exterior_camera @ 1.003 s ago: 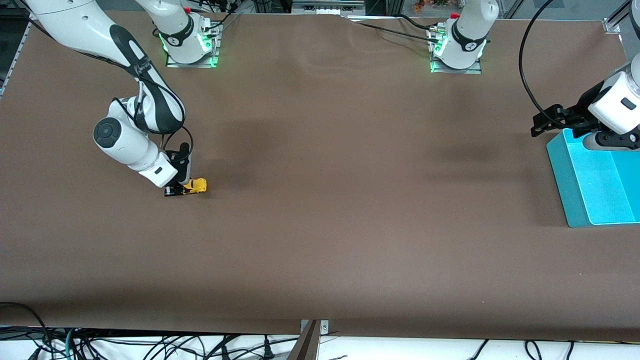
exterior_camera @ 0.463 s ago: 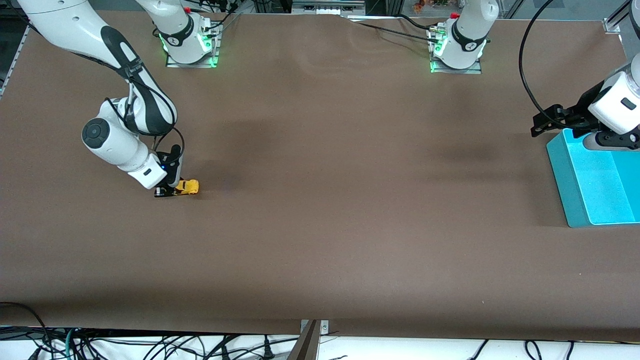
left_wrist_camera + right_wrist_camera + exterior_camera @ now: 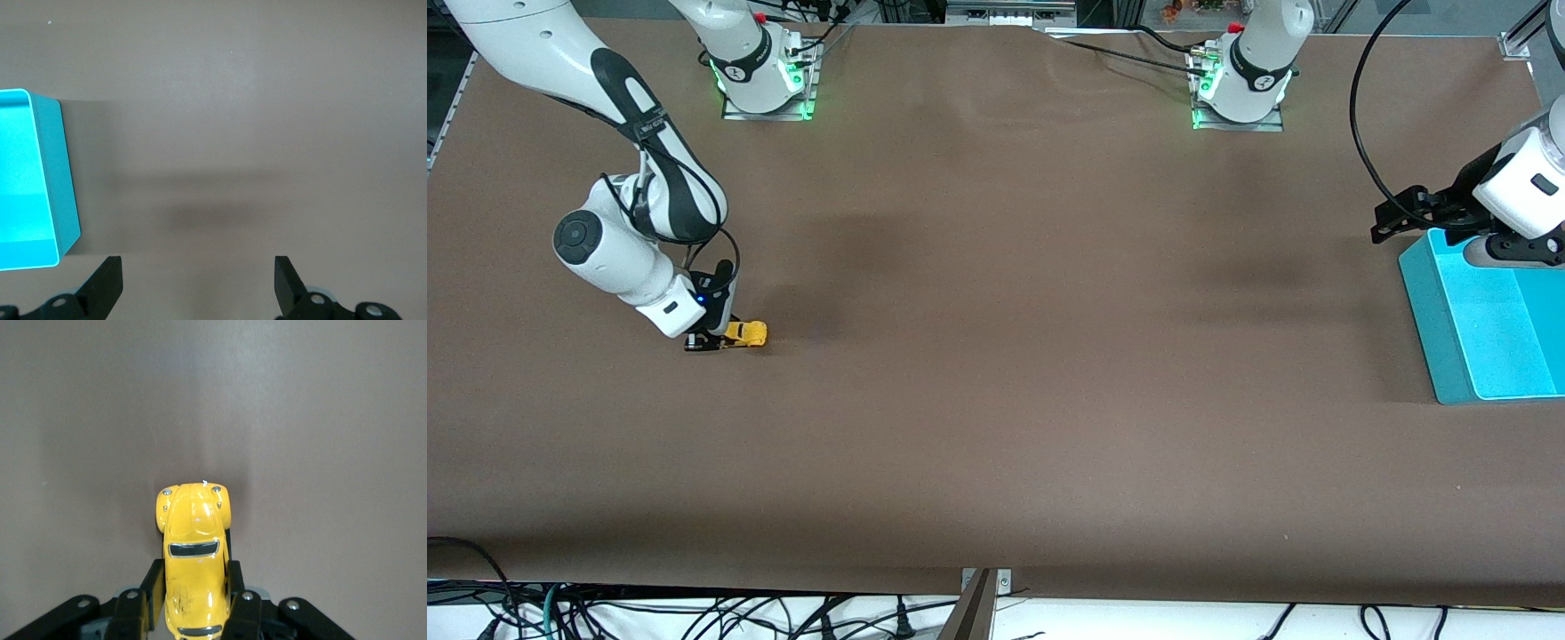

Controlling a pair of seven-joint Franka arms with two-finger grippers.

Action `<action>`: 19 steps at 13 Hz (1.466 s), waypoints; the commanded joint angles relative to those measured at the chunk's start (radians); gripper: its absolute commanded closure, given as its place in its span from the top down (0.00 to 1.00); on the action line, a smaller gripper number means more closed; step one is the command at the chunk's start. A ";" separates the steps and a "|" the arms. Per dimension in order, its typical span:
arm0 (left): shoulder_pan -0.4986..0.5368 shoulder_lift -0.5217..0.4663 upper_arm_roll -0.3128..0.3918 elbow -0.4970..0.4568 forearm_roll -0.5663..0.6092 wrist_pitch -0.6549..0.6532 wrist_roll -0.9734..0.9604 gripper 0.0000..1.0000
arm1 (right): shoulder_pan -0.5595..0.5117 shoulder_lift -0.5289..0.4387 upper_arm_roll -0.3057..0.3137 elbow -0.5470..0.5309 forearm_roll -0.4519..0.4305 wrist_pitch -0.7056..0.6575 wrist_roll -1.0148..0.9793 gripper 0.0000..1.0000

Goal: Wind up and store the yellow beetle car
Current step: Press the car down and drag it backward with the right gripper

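The small, rounded, bright yellow beetle car [image 3: 744, 333] sits on the brown table toward the right arm's end, pinched at its rear flanks by the right gripper [image 3: 193, 603]. Over the last second we see car and gripper slide together along the tabletop, away from the table's middle. We judge this the pull-back stroke that winds it, so winding is under way and storing remains. The open turquoise plastic bin [image 3: 1449, 320] waits well apart, at the left arm's end. The left gripper [image 3: 197, 290] hovers beside it, jaws spread, idle.
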State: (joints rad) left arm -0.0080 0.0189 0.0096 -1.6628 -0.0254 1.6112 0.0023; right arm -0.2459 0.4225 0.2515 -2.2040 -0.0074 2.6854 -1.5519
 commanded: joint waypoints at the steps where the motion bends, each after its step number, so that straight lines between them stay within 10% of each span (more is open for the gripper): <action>1: 0.003 0.012 -0.007 0.032 0.028 -0.022 -0.005 1.00 | -0.058 0.045 0.009 -0.014 -0.008 0.011 -0.051 0.21; 19: 0.003 0.012 -0.005 0.032 0.028 -0.022 -0.005 1.00 | -0.226 0.062 0.005 -0.020 -0.009 -0.012 -0.319 0.21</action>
State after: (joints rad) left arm -0.0078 0.0189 0.0099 -1.6628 -0.0254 1.6112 0.0023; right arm -0.4116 0.4239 0.2598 -2.2032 -0.0057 2.6846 -1.8020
